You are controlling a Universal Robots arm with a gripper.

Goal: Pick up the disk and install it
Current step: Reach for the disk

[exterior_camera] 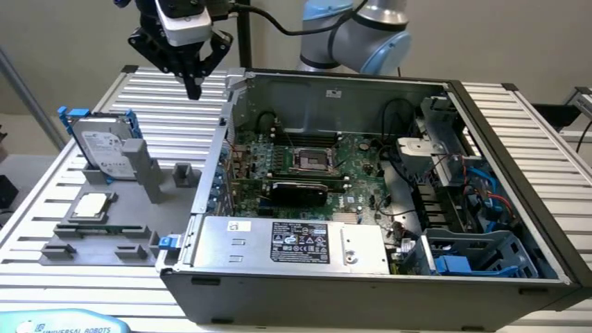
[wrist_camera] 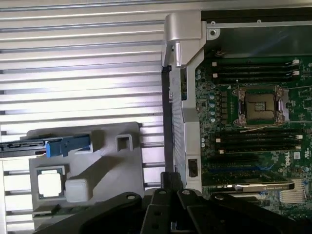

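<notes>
Grey holder sits nearest on the table. The disk stands up on its edge in it, leaning a little, with its thin top edge running in a line toward the case. Farther back and higher up, the gripper hangs over the table just beside the case's back corner, fingers pressed together with nothing in them, so the disk is lower, nearer the camera and off to the exterior view's left, well apart.

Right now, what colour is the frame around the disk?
The frame is bright blue; the exterior view shows it best.
</notes>
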